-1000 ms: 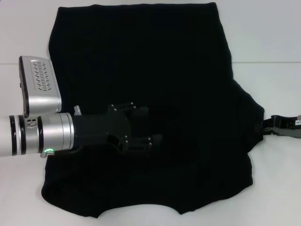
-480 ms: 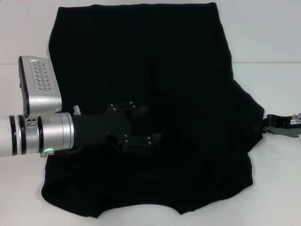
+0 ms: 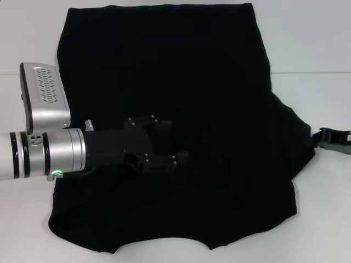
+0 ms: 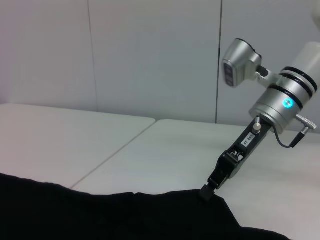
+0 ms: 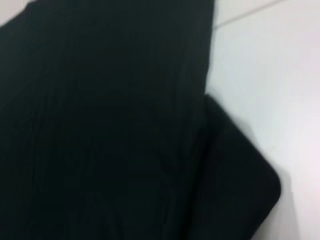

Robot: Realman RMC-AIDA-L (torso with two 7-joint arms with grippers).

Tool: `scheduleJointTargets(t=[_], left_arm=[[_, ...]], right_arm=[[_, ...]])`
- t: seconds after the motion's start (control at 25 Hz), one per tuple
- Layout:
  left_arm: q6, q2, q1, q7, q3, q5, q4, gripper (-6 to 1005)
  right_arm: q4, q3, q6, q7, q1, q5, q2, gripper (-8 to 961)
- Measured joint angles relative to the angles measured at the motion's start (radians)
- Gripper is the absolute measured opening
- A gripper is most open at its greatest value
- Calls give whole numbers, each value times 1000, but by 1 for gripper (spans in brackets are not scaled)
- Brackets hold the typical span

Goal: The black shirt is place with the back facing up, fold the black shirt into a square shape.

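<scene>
Black shirt [image 3: 181, 109] flat, left hand [image 3: 178, 143] above

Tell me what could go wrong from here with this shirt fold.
The right gripper touches only the very tip of the black shirt at its right sleeve, so the thin hold could slip as it pulls. The left gripper sits over the shirt's middle; if it drags, it may bunch the fabric and spoil a square fold. The shirt's neckline is already close to the head view's bottom edge, so part could slide out of sight.
</scene>
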Motion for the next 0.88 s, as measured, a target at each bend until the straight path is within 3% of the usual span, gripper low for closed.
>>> scheduleJointTargets(t=[0.32, 0.6, 0.88], left_arm=[[6, -2, 5, -12, 0, -9, 0, 828], [2, -3, 9, -14, 0, -10, -6, 828], [5, -4, 10, -24, 0, -10, -7, 827]], right_arm=[[-55, 52, -44, -39, -65, 35, -21, 10], [-60, 63, -63, -47, -75, 35, -43, 18], [-71, 71, -66, -47, -84, 35, -50, 27]])
